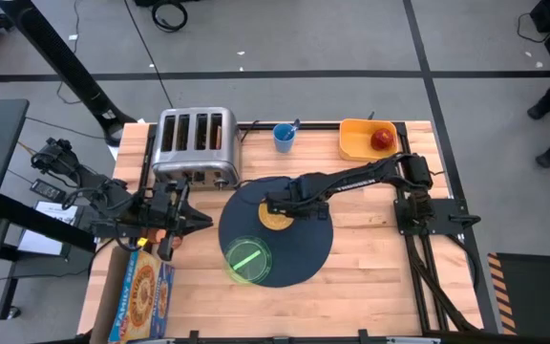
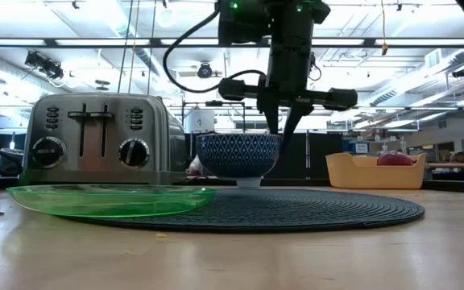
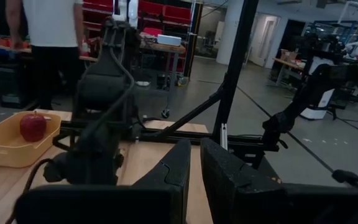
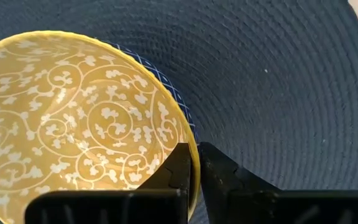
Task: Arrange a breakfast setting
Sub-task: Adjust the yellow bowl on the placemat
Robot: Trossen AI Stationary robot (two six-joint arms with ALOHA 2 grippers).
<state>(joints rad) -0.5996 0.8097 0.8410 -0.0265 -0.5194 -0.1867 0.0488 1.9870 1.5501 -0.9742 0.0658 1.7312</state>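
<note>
A large round dark-navy mat (image 1: 299, 239) lies mid-table. A small bowl (image 1: 275, 219), blue-patterned outside (image 2: 239, 154) and yellow inside (image 4: 73, 118), stands on it. A translucent green plate (image 1: 247, 259) rests on the mat's near-left edge. My right gripper (image 4: 194, 149) is over the bowl, shut on its rim. My left gripper (image 1: 181, 222) waits slightly open and empty at the table's left, in front of the toaster. A red apple (image 1: 382, 139) lies in the yellow bin (image 1: 356, 143). I see no toast. My right gripper holds the bowl by its rim (image 4: 188, 134), one finger (image 4: 179, 167) inside the bowl and one (image 4: 219, 167) outside. The fingers come from above, pointing down (image 2: 284, 121). The bowl is upright, its foot (image 2: 248, 183) on or just above the mat.
A silver toaster (image 1: 196, 145) stands at the far left. A small blue cup (image 1: 285, 136) stands at the far edge, next to the bin. A cereal box (image 1: 141, 294) lies at the near left corner. A person (image 3: 48, 37) stands beyond the table.
</note>
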